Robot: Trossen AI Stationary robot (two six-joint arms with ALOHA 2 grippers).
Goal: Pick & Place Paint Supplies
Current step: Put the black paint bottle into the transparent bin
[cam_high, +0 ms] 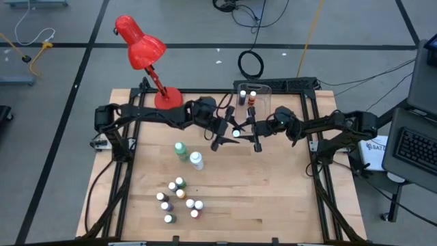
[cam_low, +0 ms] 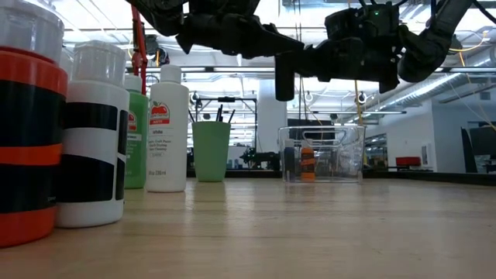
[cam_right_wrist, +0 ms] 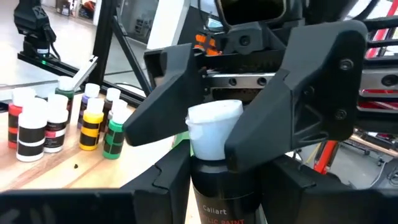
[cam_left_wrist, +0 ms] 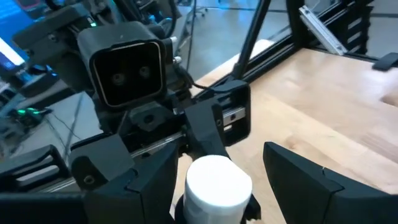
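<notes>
Nearest the table's front edge: cluster of tiny paint bottles (cam_high: 179, 199), white caps, mixed colours, standing upright and well apart from both arms. Just behind them the green bottle (cam_high: 181, 151) and white bottle (cam_high: 196, 160), side by side, close together.

Mid-table, raised off the wood: left gripper (cam_high: 224, 131) and right gripper (cam_high: 253, 132) meet tip to tip, with one small dark bottle (cam_right_wrist: 219, 168) with a white cap between them. Right wrist view shows the right fingers around the dark body, the left fingers (cam_right_wrist: 163, 93) open around the cap from the other side. Left wrist view shows the same cap between its own fingers. So only the right jaws are narrow on that bottle, the left jaws are open around it.

Behind: green cup (cam_low: 211, 151) holding brushes (cam_low: 220, 114), clear bin (cam_high: 254, 93) with an orange bottle (cam_low: 308, 163) inside. Red lamp (cam_high: 143, 51) at the back left.
</notes>
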